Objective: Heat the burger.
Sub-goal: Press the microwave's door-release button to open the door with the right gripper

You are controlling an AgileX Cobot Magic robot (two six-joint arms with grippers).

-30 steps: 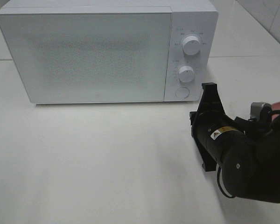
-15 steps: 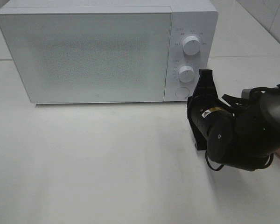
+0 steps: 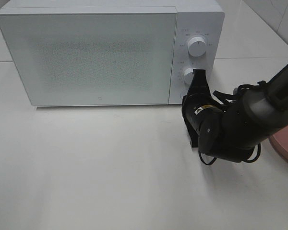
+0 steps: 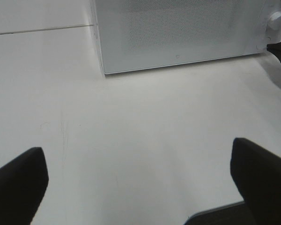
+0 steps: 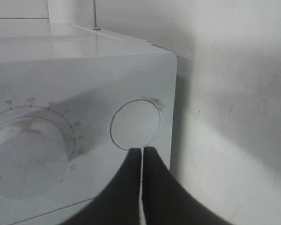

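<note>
**Exterior high.** The right gripper (image 3: 198, 76) points tip-first at the lower corner of the control panel on the microwave (image 3: 96, 52). Its arm reaches in low from the right, past the plate (image 3: 287, 143). The door is shut. The burger shows in no view, so its place cannot be told.

**Right wrist.** The fingers are pressed together and hold nothing. Their tips meet the lower rim of the button (image 5: 135, 123), beside the knob (image 5: 25, 145), and appear to touch it. Hazard: an off-centre push may slip off the rim, or shove the microwave back without releasing the door.

**Left wrist.** The left gripper (image 4: 139, 176) is spread and empty over the table (image 4: 145, 117), well apart from the microwave.
</note>
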